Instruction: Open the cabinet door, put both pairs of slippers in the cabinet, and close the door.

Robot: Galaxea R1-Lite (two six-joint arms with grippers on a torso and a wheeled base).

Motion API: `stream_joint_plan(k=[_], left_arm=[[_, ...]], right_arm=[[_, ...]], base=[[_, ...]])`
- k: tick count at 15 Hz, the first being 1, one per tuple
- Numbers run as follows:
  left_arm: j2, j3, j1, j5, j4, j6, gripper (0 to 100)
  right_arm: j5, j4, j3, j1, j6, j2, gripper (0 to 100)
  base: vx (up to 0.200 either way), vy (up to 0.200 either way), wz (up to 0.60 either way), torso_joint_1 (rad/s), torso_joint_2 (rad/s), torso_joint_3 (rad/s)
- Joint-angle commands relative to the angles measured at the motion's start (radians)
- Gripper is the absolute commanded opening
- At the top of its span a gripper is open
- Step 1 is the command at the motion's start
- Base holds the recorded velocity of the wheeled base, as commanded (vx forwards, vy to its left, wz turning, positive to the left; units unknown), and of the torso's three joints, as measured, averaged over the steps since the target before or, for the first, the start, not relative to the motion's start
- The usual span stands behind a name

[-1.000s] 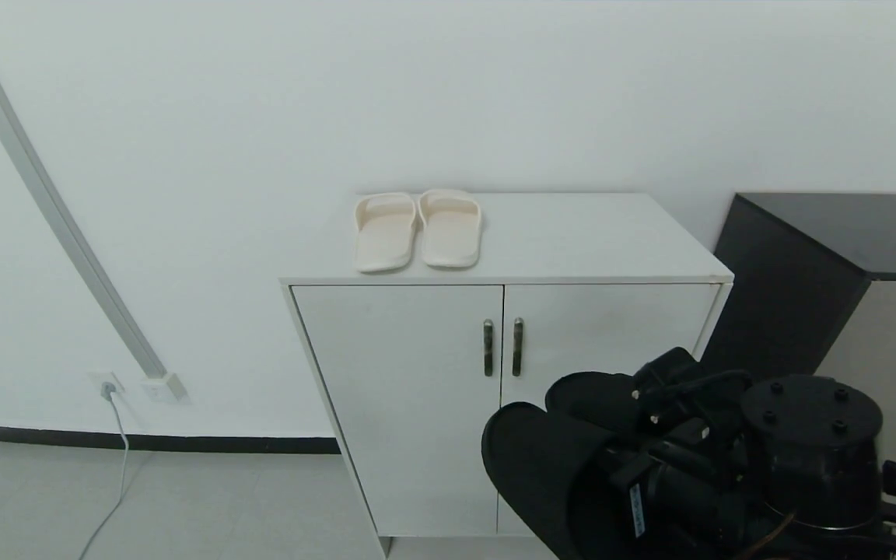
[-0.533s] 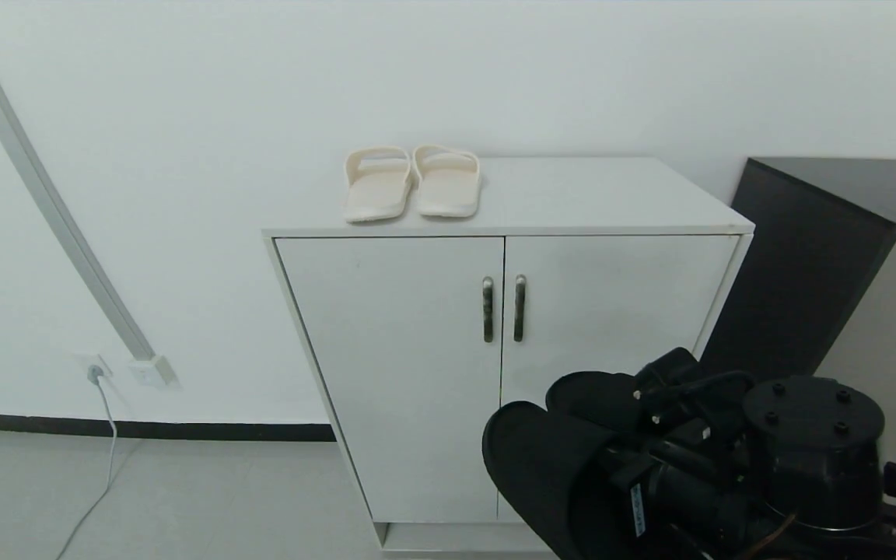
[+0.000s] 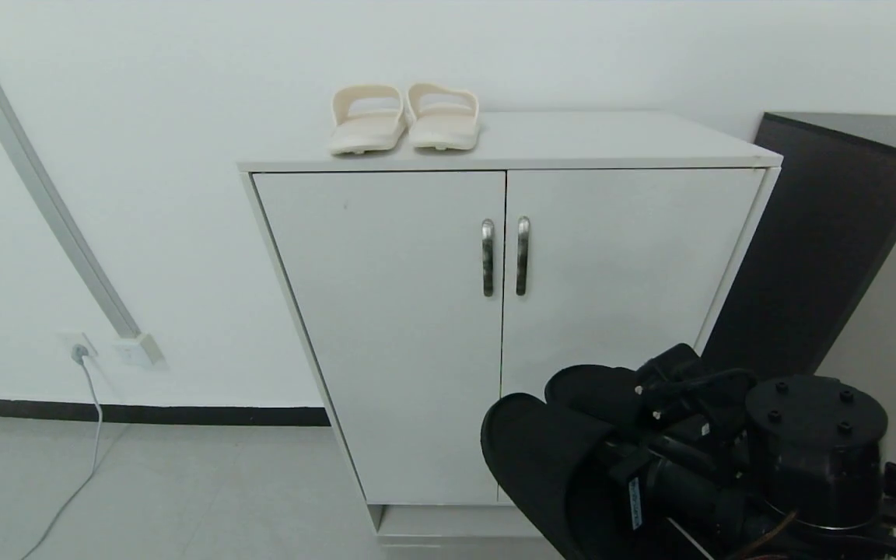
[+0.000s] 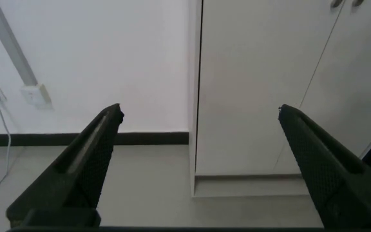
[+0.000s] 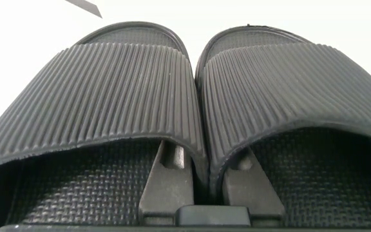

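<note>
White wall, grey floor | 2-door cabinet (image 3: 386,311) shut | cream slippers (image 3: 405,117) on its top, far left | right end effector (image 5: 205,183) clamps black slippers (image 3: 565,443), near right | left end effector (image 4: 199,115) spread wide, low, facing cabinet's left edge | advice: raise it to left handle (image 3: 487,257), pull along hinge arc

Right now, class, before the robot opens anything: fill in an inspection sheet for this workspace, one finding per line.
Surface: white cabinet top, flat, carrying one pair.
Job's things: cream slippers side by side on the top; black slippers held in front of the cabinet; doors both shut, handles meeting at the middle.
Clutter: nothing seen.
Tools: left tool open, empty, pointing at the cabinet's lower left corner; right tool shut on the black slippers.
Cables: grey cable runs from wall socket to floor.
Surroundings: white wall, slanted conduit, dark cabinet on the right.
</note>
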Motion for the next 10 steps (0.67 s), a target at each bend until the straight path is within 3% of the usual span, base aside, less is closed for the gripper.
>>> stream_joint_plan(k=[1, 2, 4, 6, 7, 8, 9, 10], left_arm=[[0.163, -0.158, -0.003, -0.013, -0.007, -0.064, 100], [0.23, -0.186, -0.02, -0.043, -0.012, -0.07, 100], [0.434, -0.195, -0.063, -0.128, -0.113, -0.095, 100], [0.549, -0.198, -0.089, -0.208, -0.202, -0.093, 100], [0.675, -0.22, -0.102, -0.297, -0.291, -0.09, 100], [0.764, -0.243, -0.103, -0.324, -0.343, -0.079, 100], [0.865, -0.286, -0.103, -0.33, -0.401, -0.027, 100], [0.966, -0.335, -0.103, -0.333, -0.47, -0.001, 100]], right_arm=[[0.001, -0.001, 0.001, 0.001, -0.001, 0.002, 0], [0.001, -0.001, 0.001, 0.001, -0.002, 0.005, 0], [0.007, -0.003, 0.001, 0.0, 0.001, 0.014, 0], [0.009, -0.003, 0.001, 0.0, 0.001, 0.012, 0], [0.007, -0.018, 0.001, 0.0, -0.001, 0.009, 0], [0.009, -0.029, 0.005, 0.001, -0.001, 0.009, 0], [0.009, -0.032, 0.007, 0.0, -0.001, 0.009, 0], [0.009, -0.032, 0.01, 0.0, 0.001, 0.014, 0]], base=[[0.0, 0.0, 0.0, -0.066, 0.45, 0.378], [0.0, 0.0, 0.0, -0.041, 0.45, 0.378], [0.0, 0.0, 0.0, -0.036, 0.43, 0.408], [0.0, 0.0, 0.0, -0.002, 0.25, 0.237], [0.0, 0.0, 0.0, 0.002, 0.09, 0.09], [0.0, 0.0, 0.0, -0.002, 0.06, 0.041], [0.0, 0.0, 0.0, 0.0, 0.0, 0.0], [0.0, 0.0, 0.0, 0.0, 0.0, 0.0]])
